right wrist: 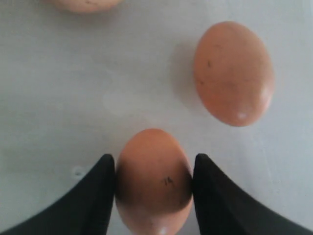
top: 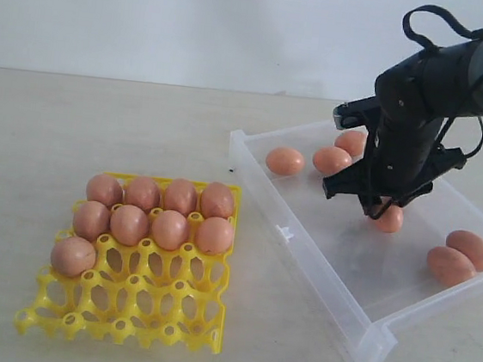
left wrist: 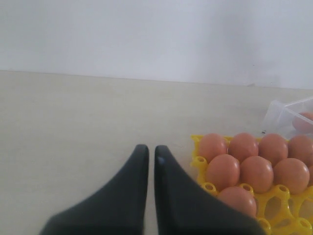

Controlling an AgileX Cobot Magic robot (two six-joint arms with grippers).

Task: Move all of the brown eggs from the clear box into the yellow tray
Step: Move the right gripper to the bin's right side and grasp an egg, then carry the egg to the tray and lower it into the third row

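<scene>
Yellow tray (top: 126,333) sits near-left on desk (top: 40,125). Nine brown eggs (top: 149,226) are seated: far two rows full, plus one at the left end of the third row. Clear box (top: 304,244) to the right, six eggs visible inside. Right claw (top: 383,211) is down in the box, clamped on one egg (right wrist: 152,186), both fingers touching its sides. Left claw (left wrist: 151,149) is narrow, almost closed, holding nothing, over the desk near the tray.

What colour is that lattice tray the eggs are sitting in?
The tray is bright yellow, clearest in the exterior view.
</scene>
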